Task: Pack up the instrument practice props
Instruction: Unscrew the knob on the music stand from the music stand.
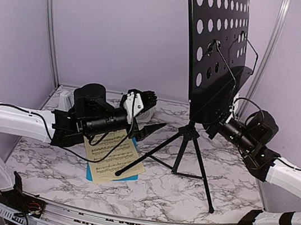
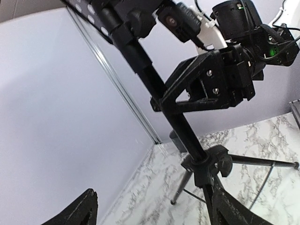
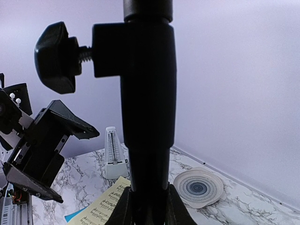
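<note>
Steadying the stand: the right gripper (image 1: 214, 128) pinches the pole (image 3: 147, 117) of the music stand (image 1: 214, 48) just under its perforated desk, one finger on each side.
Left gripper (image 1: 153, 129): jaws spread and holding nothing, level with the stand's lower pole, near it but not touching.
Step in hand: probably collapsing the stand, with one arm bracing it while the other works the clamp.
Doing it well: keep the right pinch square on the pole, because the desk makes the stand top-heavy. Bring the left fingers onto the clamp knob (image 3: 56, 56) that juts sideways from the pole's collar. Loosen it gently so the upper tube slides down and does not drop.
Risk: a sideways push on the pole could skate the tripod legs across the table (image 1: 172, 195).
Other props: the sheet-music pages (image 1: 113, 152) lie flat left of the stand, yellow on blue, with one leg's foot over the yellow sheet. None are packed yet.
Right wrist alone: shows the knob's thread, the metronome (image 3: 112, 152) upright beyond the pages, and a patterned plate (image 3: 199, 187) behind the stand.
Left wrist alone: shows the right fingers meeting the pole above the tripod hub (image 2: 206, 166).
Top view alone: shows the lower part of the desk and the spread of the legs.
</note>
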You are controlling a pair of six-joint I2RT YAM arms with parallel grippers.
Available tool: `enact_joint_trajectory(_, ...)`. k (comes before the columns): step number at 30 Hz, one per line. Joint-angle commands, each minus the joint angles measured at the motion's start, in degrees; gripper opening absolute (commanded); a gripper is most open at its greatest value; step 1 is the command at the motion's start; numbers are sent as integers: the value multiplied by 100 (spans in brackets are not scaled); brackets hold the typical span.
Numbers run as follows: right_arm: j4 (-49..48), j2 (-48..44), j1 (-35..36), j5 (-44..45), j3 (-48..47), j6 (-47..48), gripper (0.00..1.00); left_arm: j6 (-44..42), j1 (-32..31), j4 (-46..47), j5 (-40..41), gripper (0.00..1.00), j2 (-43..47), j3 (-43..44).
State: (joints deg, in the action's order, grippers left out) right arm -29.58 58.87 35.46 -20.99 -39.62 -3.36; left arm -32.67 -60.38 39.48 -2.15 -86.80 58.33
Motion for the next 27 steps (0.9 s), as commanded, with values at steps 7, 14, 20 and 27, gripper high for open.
enact_joint_trajectory(7, 364, 92, 24, 12, -275, -96, 0, 2880, -20, -3560, -2, 88, 164, 536)
enact_joint_trajectory(14, 471, 23, 22, -34, -216, -159, 0, 3022, 65, -3685, -325, 84, -675, 1010)
enact_joint_trajectory(20, 541, -32, 21, 52, -248, -186, 0, 3045, 97, -3142, -831, 71, -1053, 1119)
enact_joint_trajectory(27, 445, 9, 23, 87, -316, -290, 0, 3126, 97, -2625, -1106, 51, -1294, 1139)
